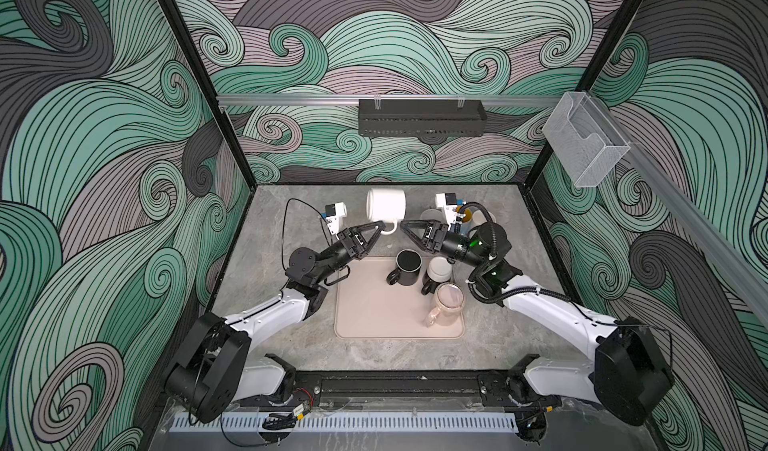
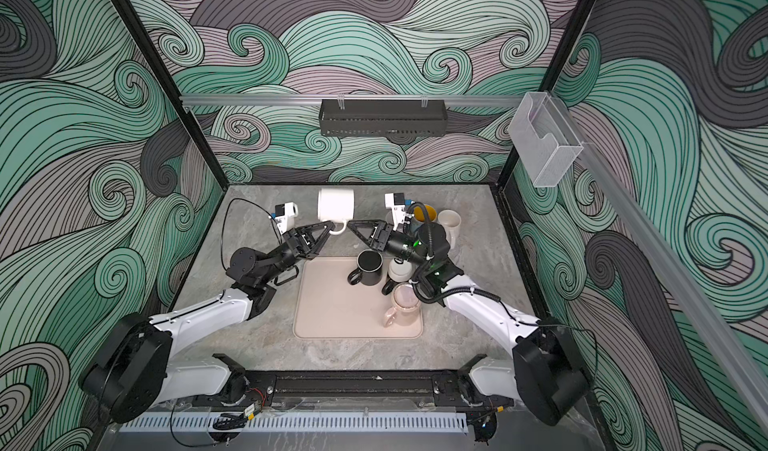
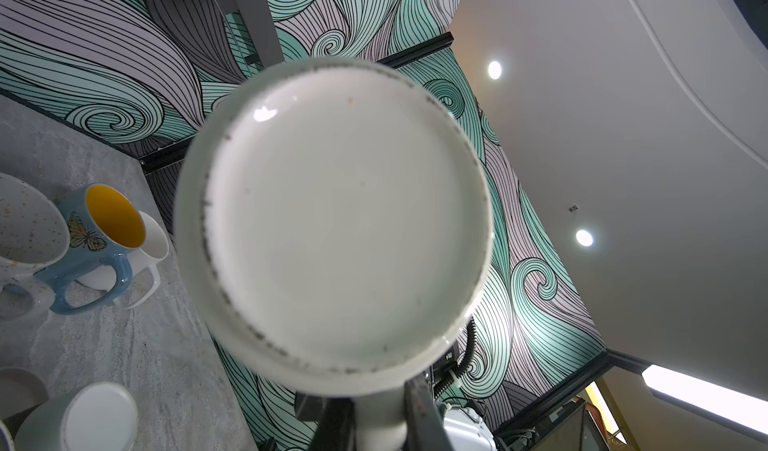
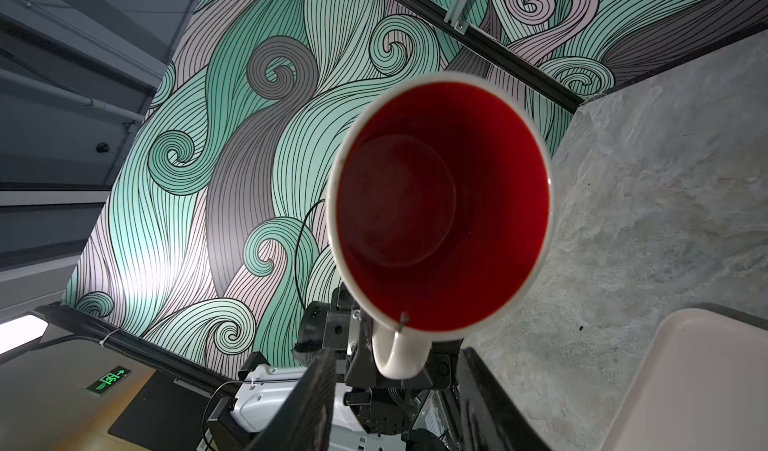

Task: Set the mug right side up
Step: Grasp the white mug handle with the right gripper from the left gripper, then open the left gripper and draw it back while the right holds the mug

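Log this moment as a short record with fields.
mug: white ceramic mug with red inside, held in the air on its side, mouth toward the right arm
left gripper: shut on the mug's handle
right gripper: open, close to the handle, holding nothing
mat: beige rectangular mat, bearing a black mug and a pink glass mug
status: mug not yet upright

Seven mugs: one white mug (image 1: pixel 385 206) upper centre, three on the one beige mat (image 1: pixel 374 316), three clustered centre right (one mostly hidden). One black basket (image 1: pixel 422 117), one clear box (image 1: pixel 584 145).
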You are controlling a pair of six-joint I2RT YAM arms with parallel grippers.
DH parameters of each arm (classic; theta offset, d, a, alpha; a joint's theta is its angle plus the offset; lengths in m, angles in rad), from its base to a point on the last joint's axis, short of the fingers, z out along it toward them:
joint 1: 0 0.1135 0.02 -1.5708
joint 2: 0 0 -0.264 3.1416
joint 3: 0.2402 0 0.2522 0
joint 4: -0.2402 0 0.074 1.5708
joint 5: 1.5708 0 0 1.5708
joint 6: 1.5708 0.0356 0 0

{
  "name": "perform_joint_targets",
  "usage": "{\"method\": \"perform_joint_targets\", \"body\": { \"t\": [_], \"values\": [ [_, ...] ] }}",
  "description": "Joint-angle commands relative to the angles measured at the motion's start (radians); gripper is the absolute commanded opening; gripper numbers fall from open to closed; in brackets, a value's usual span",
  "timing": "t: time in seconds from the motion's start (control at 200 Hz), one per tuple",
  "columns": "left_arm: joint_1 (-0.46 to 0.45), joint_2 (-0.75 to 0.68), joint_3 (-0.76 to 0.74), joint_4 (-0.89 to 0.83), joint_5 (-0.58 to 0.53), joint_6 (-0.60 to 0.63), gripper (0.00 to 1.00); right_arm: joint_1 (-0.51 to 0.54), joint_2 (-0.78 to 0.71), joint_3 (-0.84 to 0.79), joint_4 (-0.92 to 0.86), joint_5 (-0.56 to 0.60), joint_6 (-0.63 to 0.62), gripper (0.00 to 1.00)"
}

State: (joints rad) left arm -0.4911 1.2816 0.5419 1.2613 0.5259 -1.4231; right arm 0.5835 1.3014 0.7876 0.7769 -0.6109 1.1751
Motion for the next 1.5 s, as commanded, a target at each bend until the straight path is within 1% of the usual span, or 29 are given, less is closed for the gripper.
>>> {"method": "perform_joint_targets", "body": {
  "t": [0.0,0.105,0.42,0.76,0.836,0.936,1.041,1.171,1.231,1.246,1.251,1.271,1.286,1.291,1.301,1.331,1.336,1.356,1.406,1.436,1.471,1.496],
  "values": [
    [-0.012,0.001,0.069,0.123,0.018,0.022,0.00,0.007,0.021,0.029,0.077,-0.023,0.049,0.48],
    [-0.018,0.005,0.076,0.122,0.018,0.024,0.00,0.011,0.033,0.038,0.088,-0.025,0.058,0.48],
    [-0.047,0.027,0.091,0.124,0.019,0.029,0.00,0.013,0.072,0.057,0.180,-0.027,0.116,0.38],
    [-0.065,0.044,0.091,0.123,0.020,0.028,0.00,0.013,0.098,0.075,0.222,-0.013,0.141,0.33],
    [-0.068,0.042,0.087,0.122,0.019,0.029,0.00,0.012,0.101,0.080,0.226,-0.012,0.141,0.30],
    [-0.069,0.044,0.082,0.122,0.021,0.032,0.00,0.013,0.108,0.089,0.229,-0.007,0.140,0.20],
    [-0.070,0.050,0.077,0.122,0.020,0.032,0.00,0.012,0.111,0.103,0.227,-0.004,0.133,0.00],
    [-0.069,0.056,0.066,0.112,0.016,0.034,0.00,0.011,0.114,0.121,0.217,-0.009,0.127,0.00],
    [-0.066,0.044,0.061,0.046,0.011,0.064,0.00,0.009,0.113,0.131,0.198,-0.010,0.115,0.00],
    [-0.064,0.035,0.060,0.009,0.007,0.078,0.13,0.010,0.113,0.134,0.189,-0.011,0.110,0.00],
    [-0.062,0.032,0.060,-0.005,0.005,0.082,0.15,0.009,0.113,0.134,0.186,-0.011,0.108,0.00],
    [-0.059,0.015,0.055,-0.068,-0.004,0.101,0.43,0.008,0.111,0.141,0.169,-0.013,0.099,0.00],
    [-0.055,-0.002,0.050,-0.121,-0.013,0.116,0.59,0.007,0.110,0.145,0.156,-0.016,0.093,0.00],
    [-0.054,-0.008,0.049,-0.141,-0.018,0.123,0.61,0.006,0.110,0.147,0.152,-0.017,0.089,0.00],
    [-0.052,-0.023,0.047,-0.183,-0.029,0.139,0.71,0.006,0.108,0.149,0.145,-0.018,0.083,0.00],
    [-0.048,-0.069,0.042,-0.324,-0.059,0.193,0.94,0.001,0.101,0.156,0.113,-0.021,0.056,0.00],
    [-0.047,-0.077,0.042,-0.350,-0.066,0.204,0.96,0.001,0.099,0.157,0.107,-0.020,0.050,0.00],
    [-0.046,-0.115,0.044,-0.460,-0.092,0.253,0.98,0.001,0.091,0.161,0.075,-0.018,0.026,0.00],
    [-0.047,-0.214,0.076,-0.789,-0.172,0.376,0.98,-0.001,0.063,0.167,-0.036,0.004,-0.049,0.00],
    [-0.049,-0.267,0.105,-0.972,-0.242,0.454,0.99,-0.001,0.043,0.175,-0.107,0.016,-0.107,0.00],
    [-0.050,-0.308,0.129,-1.115,-0.309,0.553,0.98,-0.001,0.024,0.189,-0.194,0.028,-0.175,0.00],
    [-0.050,-0.336,0.144,-1.201,-0.363,0.598,0.99,-0.001,0.010,0.200,-0.250,0.036,-0.214,0.00]
  ]
}}
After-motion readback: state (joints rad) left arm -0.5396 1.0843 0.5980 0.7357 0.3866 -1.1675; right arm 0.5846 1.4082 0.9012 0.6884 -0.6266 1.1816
